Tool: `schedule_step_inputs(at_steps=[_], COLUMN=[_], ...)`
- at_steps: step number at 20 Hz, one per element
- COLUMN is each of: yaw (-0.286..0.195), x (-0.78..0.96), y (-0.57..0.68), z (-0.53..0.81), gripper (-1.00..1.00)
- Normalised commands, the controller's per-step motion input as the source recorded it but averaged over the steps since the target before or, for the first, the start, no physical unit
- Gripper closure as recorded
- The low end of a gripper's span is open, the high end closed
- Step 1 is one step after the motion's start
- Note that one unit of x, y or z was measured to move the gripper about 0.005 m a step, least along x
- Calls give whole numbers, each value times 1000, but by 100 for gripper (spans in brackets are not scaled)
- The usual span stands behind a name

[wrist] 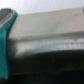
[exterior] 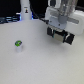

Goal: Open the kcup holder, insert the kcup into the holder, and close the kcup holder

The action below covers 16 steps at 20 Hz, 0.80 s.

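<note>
Kcup (exterior: 19,44), one only, sits alone on the white desk (exterior: 40,62), well apart from the one black holder (exterior: 61,36); it looks light, stiff and thin-walled, best pinched gently across its sides below the green top. Gripper (exterior: 60,33) hangs at the holder; whether its jaws are spread I cannot tell.

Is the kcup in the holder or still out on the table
Out. The kcup sits on the white table, apart from the kcup holder.

White tabletop (exterior: 35,65), dark backdrop (exterior: 10,7)
</note>
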Motion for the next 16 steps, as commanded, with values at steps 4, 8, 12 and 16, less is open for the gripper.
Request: schedule_step_inputs(at_steps=[4, 8, 12, 16], yaw=[-82, -76, -64, -78], x=[885, 807, 466, 164], y=[-328, -277, -107, -144], z=[352, 329, 149, 166], gripper=[100, 100, -100, -100])
